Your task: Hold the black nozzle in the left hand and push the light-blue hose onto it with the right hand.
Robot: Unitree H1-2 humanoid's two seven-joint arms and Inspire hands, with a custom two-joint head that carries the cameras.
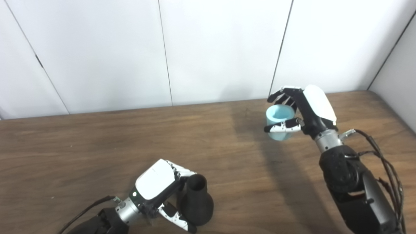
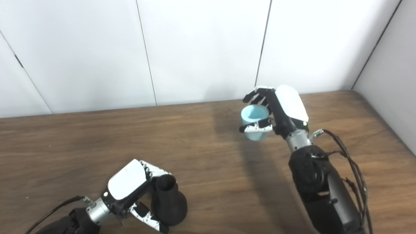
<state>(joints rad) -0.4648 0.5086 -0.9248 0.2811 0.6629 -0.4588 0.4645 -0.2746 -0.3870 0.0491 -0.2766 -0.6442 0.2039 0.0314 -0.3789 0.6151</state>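
- Left eye view shows the left hand (image 1: 156, 187) at seven o'clock, its fingers (image 1: 177, 221) clamped around the black nozzle (image 1: 196, 201), which stands upright on the worktop (image 1: 97, 146) with its narrow mouth up, ready to receive.
- Right hand (image 1: 305, 110) at two o'clock has its fingers wrapped around the light-blue hose (image 1: 278, 118), lifted well apart from the nozzle.
- Open hose end faces up-left, so it likely needs turning over the mouth.

A brown wood-grain tabletop (image 1: 97, 146) stretches across the room, its far edge meeting a white panelled wall (image 1: 221, 48) split by thin dark vertical seams. At the right, a second white wall panel (image 1: 401, 81) angles in toward the tabletop's rounded far corner.
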